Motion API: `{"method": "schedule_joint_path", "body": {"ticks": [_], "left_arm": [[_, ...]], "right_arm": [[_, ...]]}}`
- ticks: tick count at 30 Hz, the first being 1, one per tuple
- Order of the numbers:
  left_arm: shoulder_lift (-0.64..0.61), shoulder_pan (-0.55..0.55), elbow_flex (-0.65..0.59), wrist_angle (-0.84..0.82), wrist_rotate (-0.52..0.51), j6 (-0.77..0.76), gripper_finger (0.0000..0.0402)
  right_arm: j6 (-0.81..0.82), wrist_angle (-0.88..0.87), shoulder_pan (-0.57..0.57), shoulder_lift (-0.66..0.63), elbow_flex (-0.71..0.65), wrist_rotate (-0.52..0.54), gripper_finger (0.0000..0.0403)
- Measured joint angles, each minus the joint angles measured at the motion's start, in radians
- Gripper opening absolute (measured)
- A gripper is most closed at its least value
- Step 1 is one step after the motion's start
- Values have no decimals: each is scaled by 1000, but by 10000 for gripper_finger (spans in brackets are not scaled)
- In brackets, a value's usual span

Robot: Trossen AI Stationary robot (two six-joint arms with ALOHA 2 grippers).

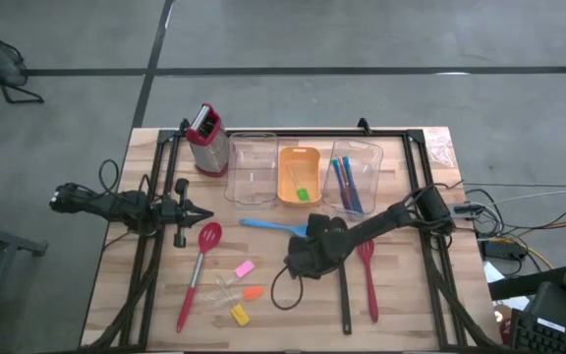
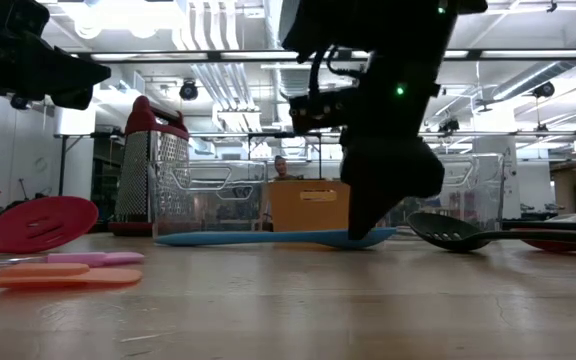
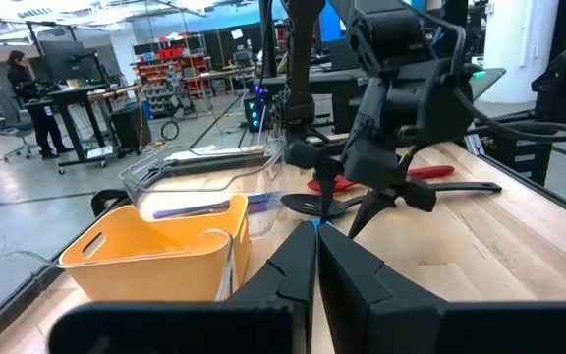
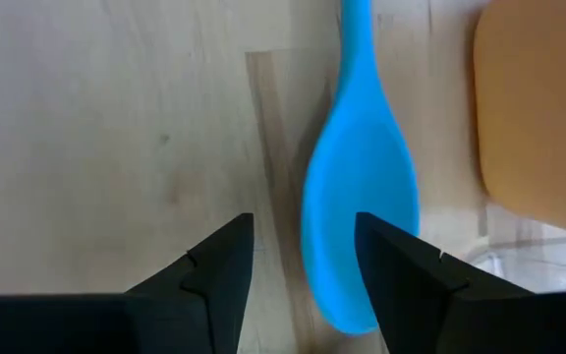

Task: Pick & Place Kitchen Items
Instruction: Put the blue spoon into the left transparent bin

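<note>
— Count of the long spoons on the table?

— Four. One blue spoon point(image 1: 275, 226), one red slotted spoon point(image 1: 198, 271), one black slotted spoon point(image 1: 343, 287), one plain red spoon point(image 1: 368, 276). Two clear bins point(image 1: 251, 167), one orange tray point(image 1: 299, 175) between them, one grater point(image 1: 205, 138). Blue-handled cutlery point(image 1: 346, 185) stands in the right-hand bin; number unclear. Small pieces: one pink point(image 1: 244, 267), one orange point(image 1: 253, 292), one yellow point(image 1: 240, 315), one green point(image 1: 303, 194) inside the tray.

— The blue spoon's lie?

— Flat, just in front of the tray, long axis across the table, handle toward my left side, bowl toward my right.

— Your right gripper point(image 4: 298, 258)?

— Low over that bowl, fingers spread, pinching nothing; the bowl shows between them.

— Left gripper point(image 1: 202, 212)?

— Waiting at the left side, fingers pressed together.
</note>
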Motion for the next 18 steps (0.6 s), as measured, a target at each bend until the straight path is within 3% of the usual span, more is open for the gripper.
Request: {"method": "schedule_joint_path", "body": {"ticks": [11,18], "left_arm": [[0,0,0,0,0,0,21],[0,0,0,0,0,0,19]], "right_arm": [[8,77,-40,-4,-84,10,143],[11,75,-47,-2,-92,53,86]]}}
